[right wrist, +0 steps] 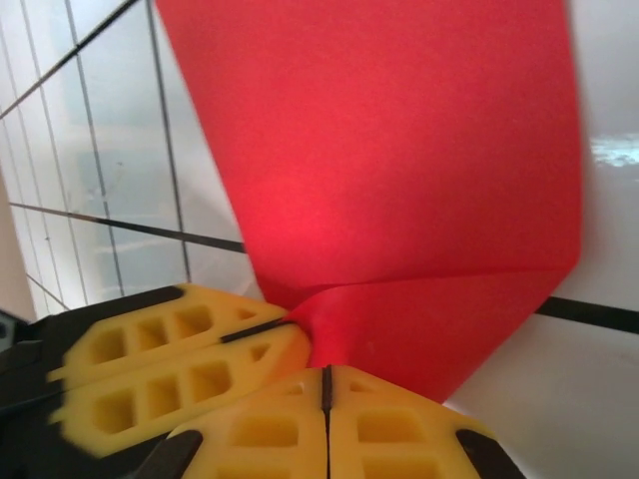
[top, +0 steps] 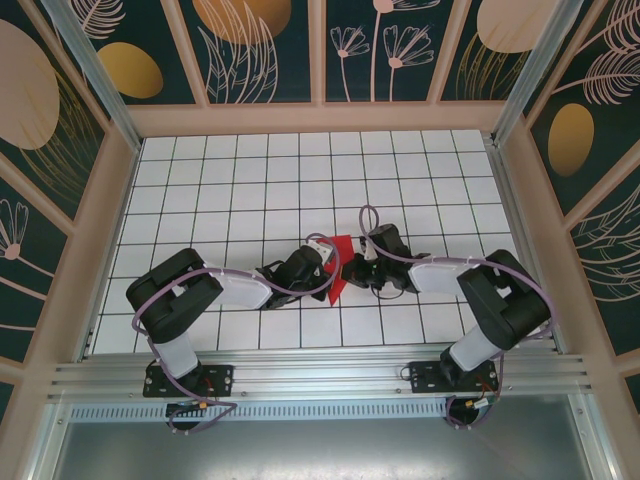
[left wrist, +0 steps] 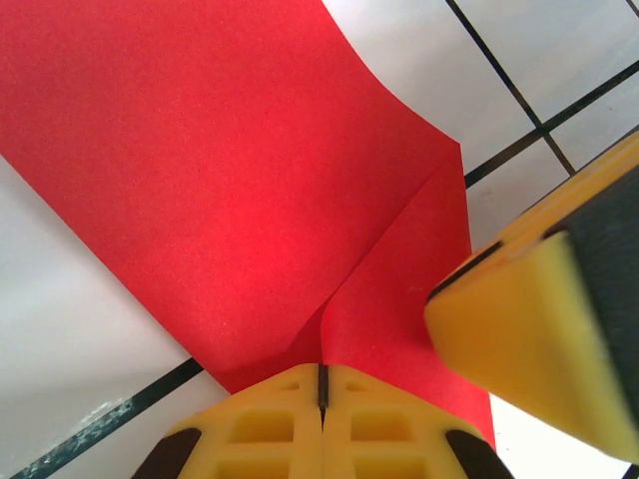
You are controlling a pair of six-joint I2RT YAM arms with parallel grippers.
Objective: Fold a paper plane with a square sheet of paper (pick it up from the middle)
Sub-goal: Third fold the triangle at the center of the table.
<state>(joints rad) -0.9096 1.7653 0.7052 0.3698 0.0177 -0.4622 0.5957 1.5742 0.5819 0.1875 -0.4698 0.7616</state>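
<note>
Left tool (left wrist: 321, 384) clenched on red paper sheet (left wrist: 250, 170), right tool shut and empty over it.

The left arm (top: 185, 290), black with a white forearm shell, bends out at the elbow and lays its forearm low, pointing inward to the right. The right arm (top: 500, 295), of the same build, mirrors it and points left, so the two wrists meet nose to nose. The left gripper (left wrist: 321, 377) has its yellow ribbed fingers (left wrist: 260, 429) pressed together on a thin bright red sheet of paper (left wrist: 230, 180). The right gripper (right wrist: 326, 384) is shut and empty over the same sheet, just beside the other
</note>
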